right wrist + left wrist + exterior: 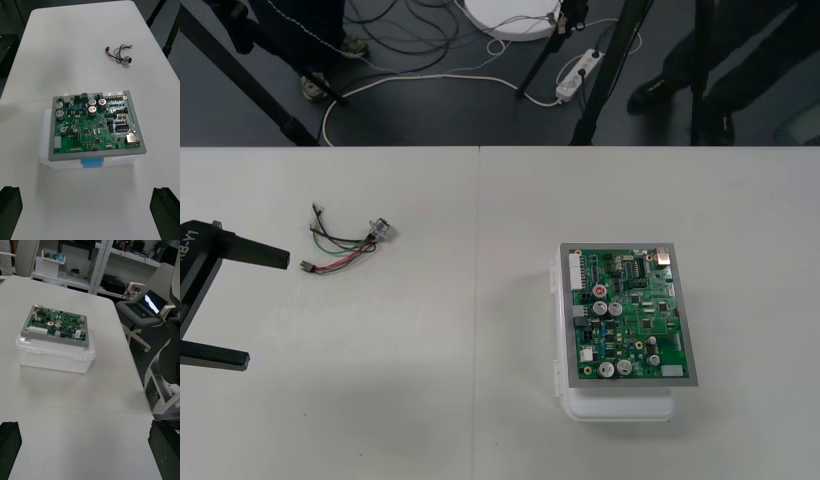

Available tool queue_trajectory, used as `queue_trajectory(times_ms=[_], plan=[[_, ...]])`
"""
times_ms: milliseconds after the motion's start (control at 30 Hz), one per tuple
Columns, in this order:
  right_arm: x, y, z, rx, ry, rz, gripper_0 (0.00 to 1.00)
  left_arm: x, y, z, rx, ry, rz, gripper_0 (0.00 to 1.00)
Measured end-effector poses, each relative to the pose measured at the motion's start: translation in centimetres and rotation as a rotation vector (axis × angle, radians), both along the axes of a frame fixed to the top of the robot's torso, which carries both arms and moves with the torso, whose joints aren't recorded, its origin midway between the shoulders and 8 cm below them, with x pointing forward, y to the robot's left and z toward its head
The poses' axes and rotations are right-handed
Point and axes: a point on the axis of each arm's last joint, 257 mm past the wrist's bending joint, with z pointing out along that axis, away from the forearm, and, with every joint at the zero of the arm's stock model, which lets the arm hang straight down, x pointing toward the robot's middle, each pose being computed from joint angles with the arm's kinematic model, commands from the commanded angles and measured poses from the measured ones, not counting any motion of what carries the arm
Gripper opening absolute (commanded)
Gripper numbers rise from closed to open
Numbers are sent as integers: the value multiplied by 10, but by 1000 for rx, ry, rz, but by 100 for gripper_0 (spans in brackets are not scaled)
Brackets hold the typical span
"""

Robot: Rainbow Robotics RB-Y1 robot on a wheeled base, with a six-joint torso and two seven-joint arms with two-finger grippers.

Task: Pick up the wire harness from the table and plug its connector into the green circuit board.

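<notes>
The wire harness [345,243] lies loose on the table's left half, with its round metal socket [380,231] to the right and its small black plug [307,266] at the near left. My left gripper [268,309] stands open at the left edge, just short of the harness, with nothing between its fingers. The green circuit board [628,315] sits on its white base [620,405] on the right half. From the right wrist, the board [95,123] is close in front of my open right gripper [88,217], and the harness [119,54] lies far beyond. From the left wrist, the board [56,325] stands well ahead of the open gripper [88,450].
A seam [477,300] runs down the middle of the light table. Bare tabletop separates the harness from the board. Cables and tripod legs lie on the dark floor beyond the far edge.
</notes>
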Motion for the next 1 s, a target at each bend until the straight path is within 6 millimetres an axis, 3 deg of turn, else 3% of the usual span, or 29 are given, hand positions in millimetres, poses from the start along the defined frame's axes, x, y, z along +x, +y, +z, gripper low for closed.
queue_trajectory(times_ms=[1000], plan=[[0, 0, 0, 0, 0, 0, 100, 0, 0, 0, 0, 0, 0, 100]])
